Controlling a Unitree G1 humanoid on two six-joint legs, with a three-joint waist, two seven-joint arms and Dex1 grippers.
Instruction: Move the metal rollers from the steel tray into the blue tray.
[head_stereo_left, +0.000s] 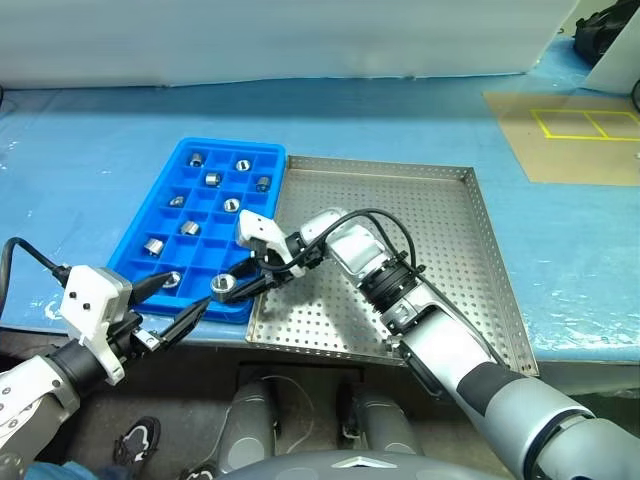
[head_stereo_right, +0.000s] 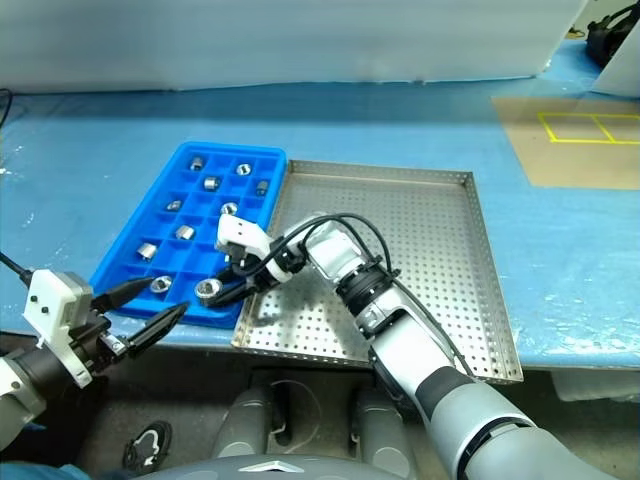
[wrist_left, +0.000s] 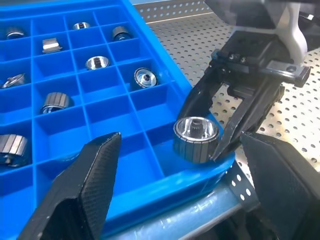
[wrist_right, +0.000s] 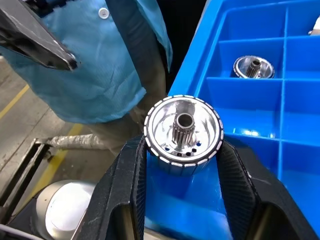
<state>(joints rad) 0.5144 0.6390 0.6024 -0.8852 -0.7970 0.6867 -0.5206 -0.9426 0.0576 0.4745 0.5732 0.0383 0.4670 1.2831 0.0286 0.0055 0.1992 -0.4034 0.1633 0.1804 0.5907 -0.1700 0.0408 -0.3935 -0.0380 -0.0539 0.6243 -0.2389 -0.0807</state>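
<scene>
The blue tray (head_stereo_left: 232, 143) lies at the left of the table, with several metal rollers (head_stereo_left: 212, 179) sitting singly in its square compartments. My right gripper (head_stereo_left: 225, 287) reaches leftward across the steel tray (head_stereo_left: 440, 250) and is shut on one metal roller (wrist_right: 183, 129). It holds that roller just above the blue tray's near right corner compartment. My left gripper (head_stereo_left: 188, 295) stands open by the blue tray's near left corner, past the table's front edge. Its black fingers (wrist_left: 95, 175) spread toward the held roller without touching it. I see no rollers on the visible perforated floor of the steel tray.
The steel tray abuts the blue tray's right side on the pale blue table covering (head_stereo_left: 90, 150). A cardboard sheet with yellow taped squares (head_stereo_left: 570, 130) lies at the back right. A white board (head_stereo_left: 300, 40) runs along the far edge.
</scene>
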